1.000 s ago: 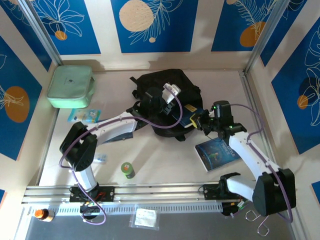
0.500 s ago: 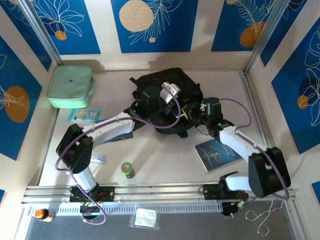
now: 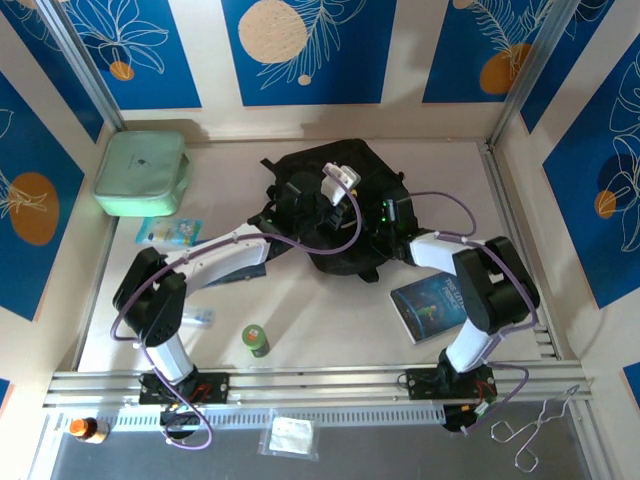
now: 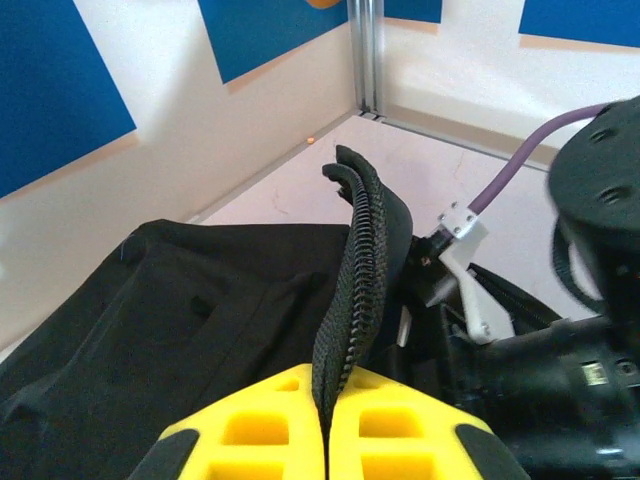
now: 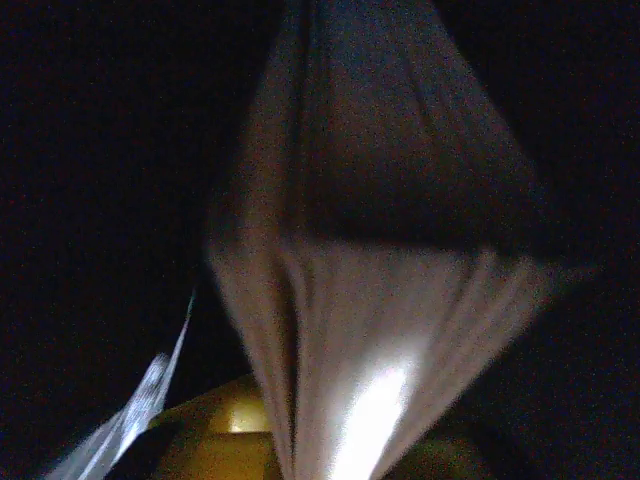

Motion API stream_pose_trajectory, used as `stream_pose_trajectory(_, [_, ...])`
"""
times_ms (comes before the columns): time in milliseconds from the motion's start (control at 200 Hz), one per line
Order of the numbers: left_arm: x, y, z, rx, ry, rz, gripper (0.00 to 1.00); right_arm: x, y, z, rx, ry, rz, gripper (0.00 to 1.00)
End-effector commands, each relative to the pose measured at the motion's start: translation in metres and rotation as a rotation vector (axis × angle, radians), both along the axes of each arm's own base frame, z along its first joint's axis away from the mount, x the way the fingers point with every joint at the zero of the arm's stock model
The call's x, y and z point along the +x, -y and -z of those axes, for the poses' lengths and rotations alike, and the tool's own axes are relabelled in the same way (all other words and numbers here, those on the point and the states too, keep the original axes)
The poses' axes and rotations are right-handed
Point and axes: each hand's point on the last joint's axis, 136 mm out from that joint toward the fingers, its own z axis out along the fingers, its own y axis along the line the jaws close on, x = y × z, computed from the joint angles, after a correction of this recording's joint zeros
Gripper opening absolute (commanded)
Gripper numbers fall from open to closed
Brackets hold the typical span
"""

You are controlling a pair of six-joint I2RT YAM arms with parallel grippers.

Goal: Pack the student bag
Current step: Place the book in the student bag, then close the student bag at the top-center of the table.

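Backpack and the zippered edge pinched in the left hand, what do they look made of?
The backpack: soft matte black woven fabric, likely nylon or polyester; it creases and sags. The edge: black fabric with a zipper, probably synthetic; visible weave.

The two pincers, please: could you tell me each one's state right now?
Left pincer: shut on the student bag's zippered edge.
Right pincer: inside the bag, shut on an item.
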Motion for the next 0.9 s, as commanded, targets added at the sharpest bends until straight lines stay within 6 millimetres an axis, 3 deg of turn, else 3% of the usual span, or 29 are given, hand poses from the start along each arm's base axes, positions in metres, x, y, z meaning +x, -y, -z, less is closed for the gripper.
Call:
stream_pose_trajectory(0, [0.01,0.005,-0.034,-0.084,0.049,-0.014,0.0,0.03,-0.005,-0.023,0.031,0.094,0.035,0.08])
stream_pose_trajectory(220, [0.018,0.002,-0.027,-0.077,0.031,-0.024,0.0,0.042,-0.021,0.004,0.083,0.003,-0.021,0.21])
stream_pose_trajectory(365, [0.026,-0.004,-0.018,-0.06,0.017,-0.057,0.0,0.033,-0.016,0.002,0.084,-0.015,-0.011,0.33])
stream_pose_trajectory(490, [0.034,-0.009,-0.004,-0.047,-0.007,-0.09,0.0,0.015,-0.008,-0.009,0.065,-0.071,-0.001,0.39])
stream_pose_trajectory(660, [0.043,-0.017,0.013,-0.032,-0.045,-0.135,0.0,-0.017,0.005,-0.024,0.049,-0.133,0.024,0.57])
stream_pose_trajectory(895, [0.05,-0.032,0.032,-0.027,-0.107,-0.186,0.0,-0.057,0.021,-0.028,0.011,-0.182,0.006,0.59])
